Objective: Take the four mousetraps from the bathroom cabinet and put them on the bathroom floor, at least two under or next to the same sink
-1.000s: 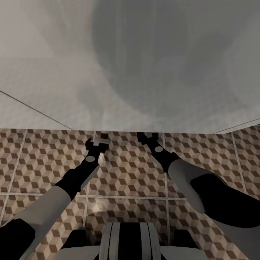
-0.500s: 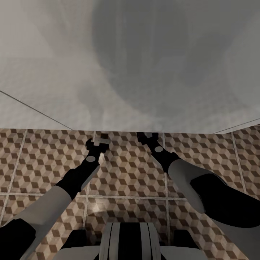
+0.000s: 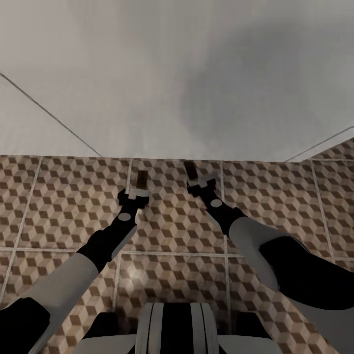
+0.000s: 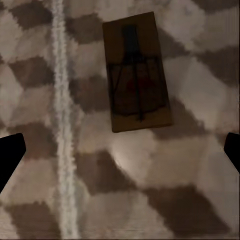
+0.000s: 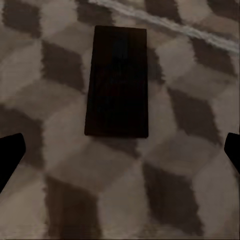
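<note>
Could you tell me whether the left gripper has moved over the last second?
Yes: the left gripper has pulled back towards the robot, closer to the cross grout line behind it.

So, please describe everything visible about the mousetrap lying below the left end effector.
The mousetrap is a flat rectangular brown wooden board carrying dark wire parts and a faint reddish patch at its middle. It lies flat, wire side up, on the cube-patterned bathroom floor, beside a pale grout line and not crossing it. The left end effector is open above it; its dark fingertips stand apart from the board, touching nothing.
</note>
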